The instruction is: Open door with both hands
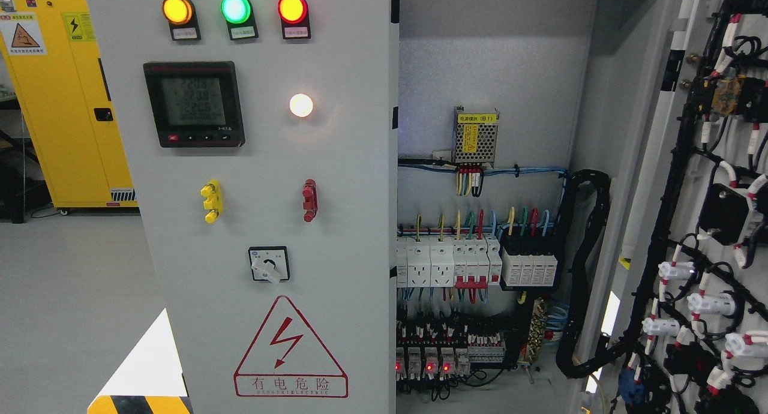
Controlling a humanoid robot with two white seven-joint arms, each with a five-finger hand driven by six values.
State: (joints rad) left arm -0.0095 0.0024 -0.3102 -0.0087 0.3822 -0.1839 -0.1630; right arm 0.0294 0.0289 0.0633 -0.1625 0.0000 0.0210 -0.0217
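Left door (pixel 264 222): closed, grey sheet steel, filling the left and middle of the view, near the camera.
Right door (pixel 690 222): already swung wide open at the far right, its inner face towards us, thick with black wiring (pixel 666 234) and white connectors.
Cabinet interior (pixel 486 252): exposed between the two doors, showing breakers and a small power module.
Hands: neither robot hand appears in the view, so whether they are released or clenched cannot be told.
Handling: likely stiff and fairly heavy, swinging on hinges; painted metal, smooth and probably slippery to fingers.
Where to hold: the left door's free right edge (pixel 393 222) looks the best purchase; no handle is visible.
Avoid: the meter (pixel 194 104), indicator lamps (pixel 235 9) and rotary switch (pixel 269 264), which look fragile.
Risk: live parts inside, as the warning triangle (pixel 291 348) suggests.
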